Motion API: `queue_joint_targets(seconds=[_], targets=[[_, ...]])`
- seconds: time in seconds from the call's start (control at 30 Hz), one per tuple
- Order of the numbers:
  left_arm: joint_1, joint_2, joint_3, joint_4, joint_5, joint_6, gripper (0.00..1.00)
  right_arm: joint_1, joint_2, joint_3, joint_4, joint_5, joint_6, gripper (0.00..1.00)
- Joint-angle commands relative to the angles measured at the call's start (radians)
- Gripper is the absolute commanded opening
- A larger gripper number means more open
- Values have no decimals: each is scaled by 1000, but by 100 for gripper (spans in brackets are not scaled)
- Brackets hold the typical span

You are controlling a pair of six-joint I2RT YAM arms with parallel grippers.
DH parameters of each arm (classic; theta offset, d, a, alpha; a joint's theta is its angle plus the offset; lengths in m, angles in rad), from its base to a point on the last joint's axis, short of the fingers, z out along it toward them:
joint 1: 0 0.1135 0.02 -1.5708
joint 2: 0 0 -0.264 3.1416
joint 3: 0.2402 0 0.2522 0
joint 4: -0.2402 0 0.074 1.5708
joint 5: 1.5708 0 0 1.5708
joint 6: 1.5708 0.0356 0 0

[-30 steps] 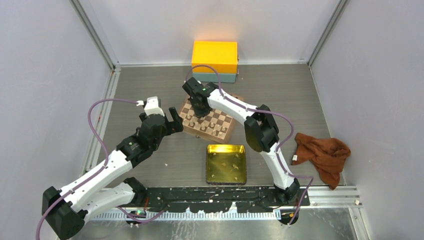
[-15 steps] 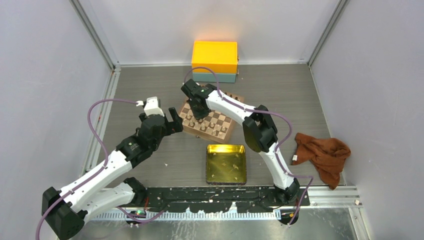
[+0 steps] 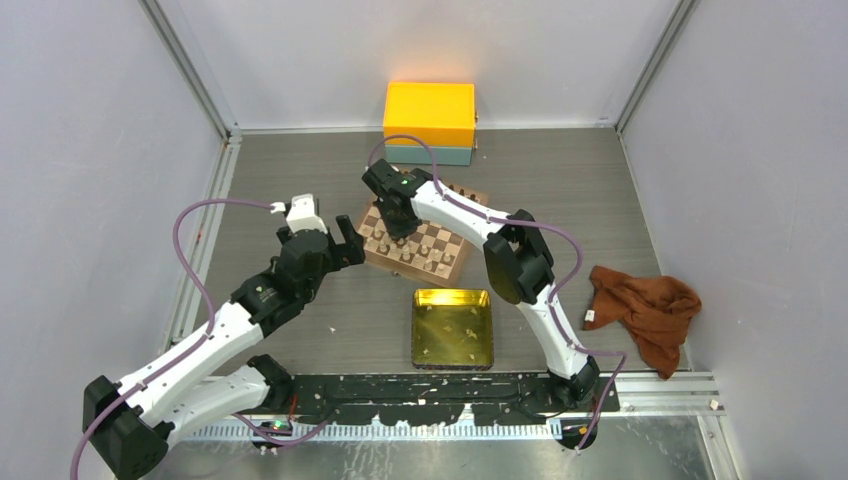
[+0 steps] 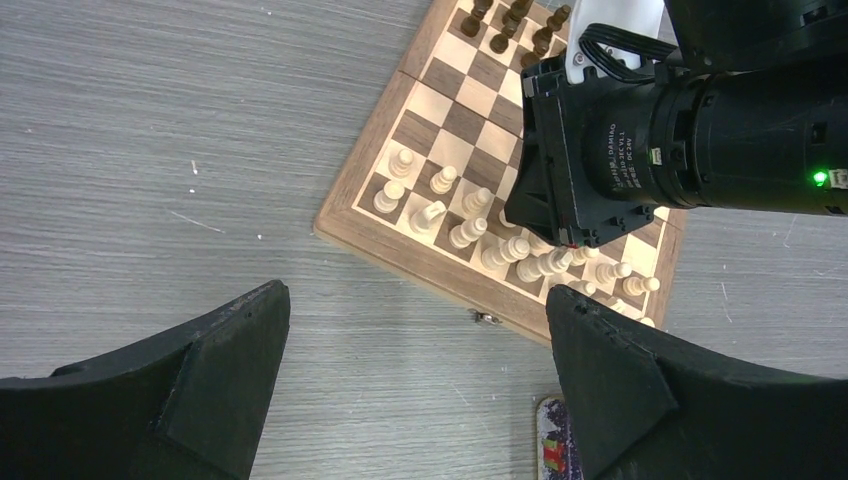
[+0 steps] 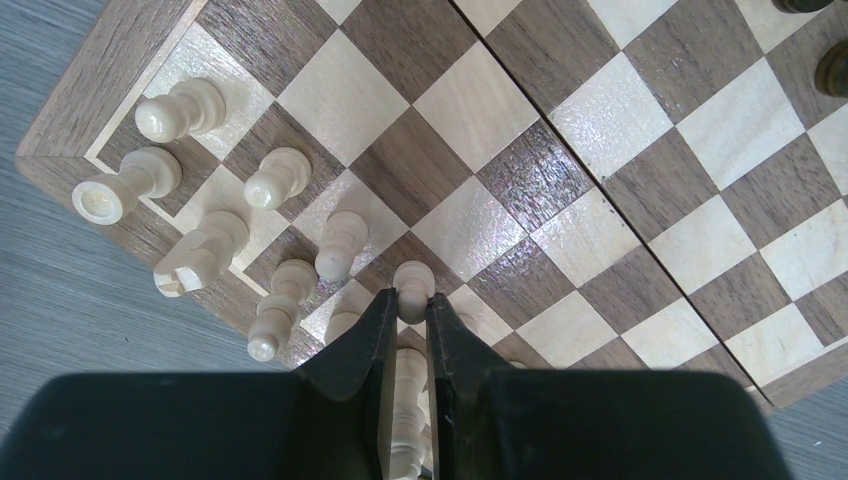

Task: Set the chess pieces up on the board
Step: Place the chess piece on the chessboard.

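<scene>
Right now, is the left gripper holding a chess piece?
No, the left gripper is wide open above the table beside the board, with nothing held in it.

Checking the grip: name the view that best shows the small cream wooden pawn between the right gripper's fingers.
Right wrist: the cream wooden pawn sits close-up in the right gripper. Left wrist and top views hide it behind the right arm.
</scene>
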Motion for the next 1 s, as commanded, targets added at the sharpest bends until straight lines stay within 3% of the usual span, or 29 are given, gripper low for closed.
queue_joint_targets(seconds=[0.0,0.3,0.97], targets=[[-3,-16,0,26,-30,11,100,5,3,30,16,-14,-4,9],[-3,-15,-2,26,-29,11,100,5,2,24,17,-18,-9,24],[-3,-15,6,14,-30,9,100,6,-36,30,16,-13,-18,28]])
